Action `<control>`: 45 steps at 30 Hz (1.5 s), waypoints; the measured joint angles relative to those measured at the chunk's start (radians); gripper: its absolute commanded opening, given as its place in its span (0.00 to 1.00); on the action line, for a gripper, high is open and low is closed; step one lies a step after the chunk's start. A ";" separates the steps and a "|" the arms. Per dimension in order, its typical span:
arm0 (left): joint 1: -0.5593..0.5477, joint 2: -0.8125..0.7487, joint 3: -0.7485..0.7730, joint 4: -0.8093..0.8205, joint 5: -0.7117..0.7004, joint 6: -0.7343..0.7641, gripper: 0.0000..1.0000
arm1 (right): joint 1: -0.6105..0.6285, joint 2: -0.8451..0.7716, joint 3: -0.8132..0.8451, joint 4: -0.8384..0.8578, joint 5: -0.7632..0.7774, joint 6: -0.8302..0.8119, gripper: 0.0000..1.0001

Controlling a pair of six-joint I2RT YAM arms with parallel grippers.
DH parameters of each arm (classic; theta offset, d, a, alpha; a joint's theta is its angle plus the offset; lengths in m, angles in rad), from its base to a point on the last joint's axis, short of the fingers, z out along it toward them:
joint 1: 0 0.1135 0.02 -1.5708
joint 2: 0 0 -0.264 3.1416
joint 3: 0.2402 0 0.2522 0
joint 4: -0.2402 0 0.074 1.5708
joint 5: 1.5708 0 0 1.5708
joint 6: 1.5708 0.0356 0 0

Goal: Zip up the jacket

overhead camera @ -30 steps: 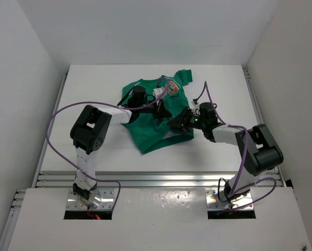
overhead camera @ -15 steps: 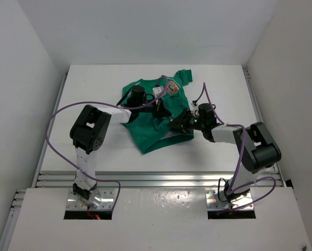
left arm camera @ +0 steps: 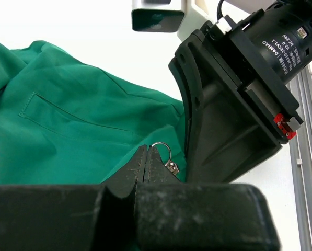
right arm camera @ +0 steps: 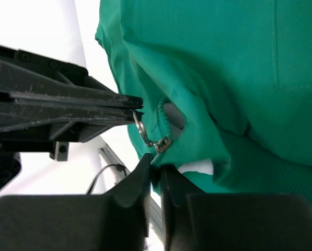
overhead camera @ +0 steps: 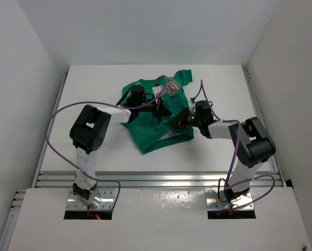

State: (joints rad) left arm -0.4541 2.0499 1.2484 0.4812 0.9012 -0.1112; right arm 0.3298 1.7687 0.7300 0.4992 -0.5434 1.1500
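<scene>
Your jacket [overhead camera: 148, 133] lies crumpled on the desk [overhead camera: 93, 89], about the middle and toward the far side, with both arms reaching in over it. Your left hand [left arm camera: 147, 152] is fully closed and looks to be pinching the wire ring [right arm camera: 140, 128] of the zip by its very tips. Your right hand [right arm camera: 154, 166] is nearly closed, with a fold of jacket just below the slider [right arm camera: 163, 142] between its tips. How firm that bite is, you cannot tell from here.

The ring is the weak point. It is thin and held only at the tips, so a pull off the line of the zip could let it slip or twist out.

If your right hand's bite is shallow, the cloth will slide with the slider instead of going taut, and the zip will jam or bunch. Loose fabric sits close beside the slider and could be dragged into it. The two hands are almost touching, so a sideways move risks a knock.

There are no containers in view. The jacket's pocket [left arm camera: 77, 112] lies flat, its inside hidden.
</scene>
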 measured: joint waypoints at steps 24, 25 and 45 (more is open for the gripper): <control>0.101 0.008 0.028 -0.148 -0.402 -0.002 0.00 | -0.069 -0.407 -0.303 -0.174 0.011 -0.298 0.00; 0.114 0.010 0.032 -0.153 -0.425 -0.002 0.00 | -0.072 -0.409 -0.311 -0.180 0.009 -0.303 0.00; 0.020 -0.141 -0.142 -0.070 -0.120 0.014 0.00 | -0.071 -0.269 -0.132 -0.009 -0.017 -0.020 0.56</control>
State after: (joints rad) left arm -0.4339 1.9087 1.1061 0.4114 0.7811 -0.0975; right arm 0.2592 1.4998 0.5983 0.4904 -0.5602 1.1301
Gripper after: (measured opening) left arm 0.007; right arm 0.635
